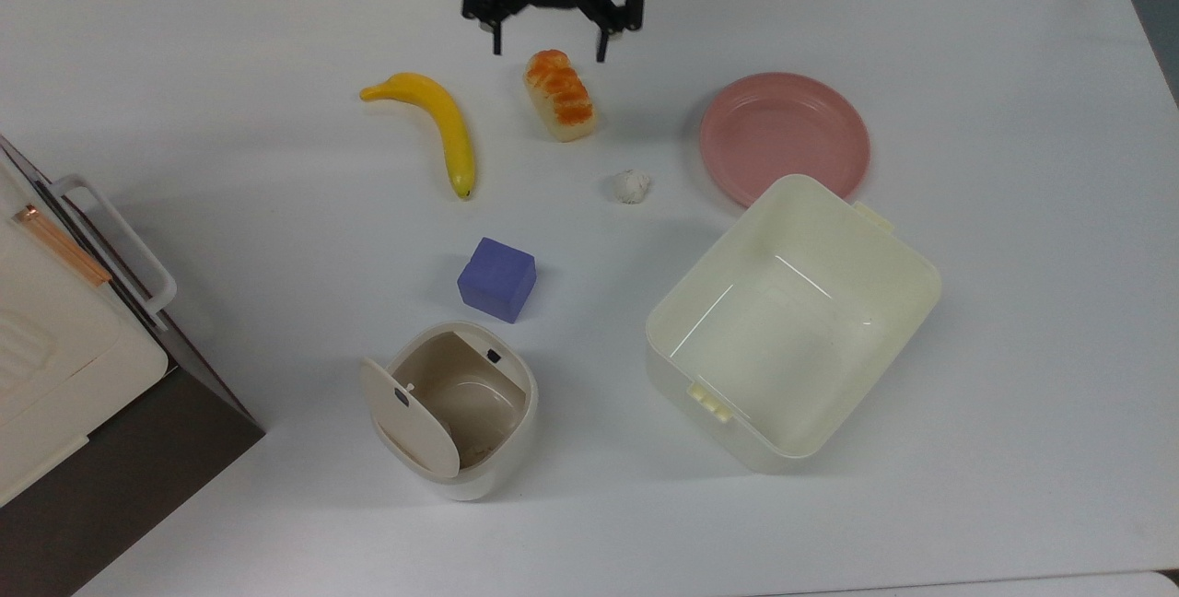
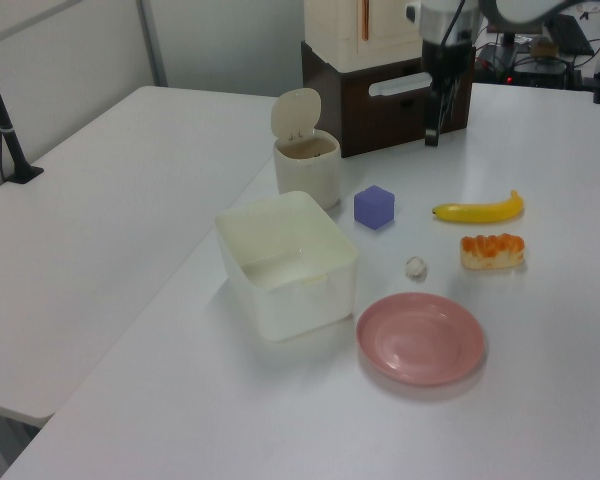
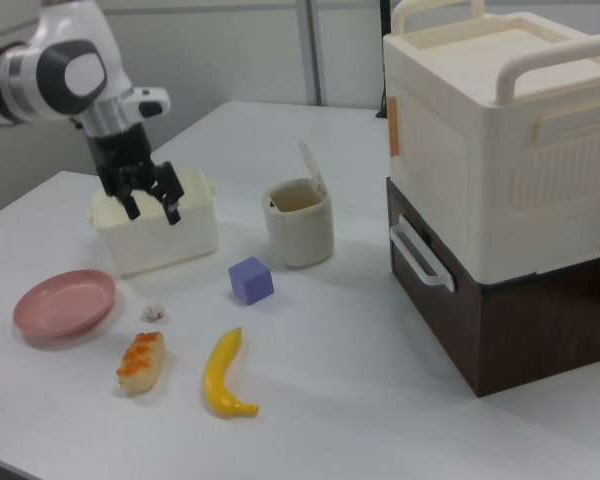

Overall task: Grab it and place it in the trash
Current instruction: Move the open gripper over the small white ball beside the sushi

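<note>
Hovering empty and spread wide above the bench (image 1: pixel 921 44) by the bread loaf (image 1: pixel 560 95), the pincer (image 1: pixel 551 49) should pinch the tiny paper wad (image 1: pixel 631 185), probably featherlight and squashy, across its middle.

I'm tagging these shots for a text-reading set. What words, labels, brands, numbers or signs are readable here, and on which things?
None: no readable text on the paper ball, the trash bin, the end effector, the cream tub, the pink plate, the banana, the bread loaf, the purple cube or the stacked boxes.
</note>
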Action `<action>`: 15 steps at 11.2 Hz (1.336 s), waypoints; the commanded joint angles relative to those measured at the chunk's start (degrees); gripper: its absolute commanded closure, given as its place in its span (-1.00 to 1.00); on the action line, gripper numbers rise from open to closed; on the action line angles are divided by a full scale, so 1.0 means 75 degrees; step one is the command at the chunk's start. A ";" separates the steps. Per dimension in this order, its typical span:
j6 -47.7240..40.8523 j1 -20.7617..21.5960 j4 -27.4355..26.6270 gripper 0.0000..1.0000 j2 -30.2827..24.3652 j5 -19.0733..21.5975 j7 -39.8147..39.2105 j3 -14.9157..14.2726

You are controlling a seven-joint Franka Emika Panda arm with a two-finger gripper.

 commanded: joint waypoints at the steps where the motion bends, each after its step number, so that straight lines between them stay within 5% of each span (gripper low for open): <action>1: 0.0747 0.0049 -0.0922 -0.75 0.0341 -0.1071 0.1486 0.0673; 3: 0.0890 0.0294 -0.1113 -0.78 0.0834 -0.1917 0.2416 0.0887; 10: 0.2155 0.0659 -0.0925 -0.83 0.1727 -0.2961 0.4420 0.0887; 15: 0.2015 0.0952 -0.1030 -0.83 0.2125 -0.3010 0.4423 0.0887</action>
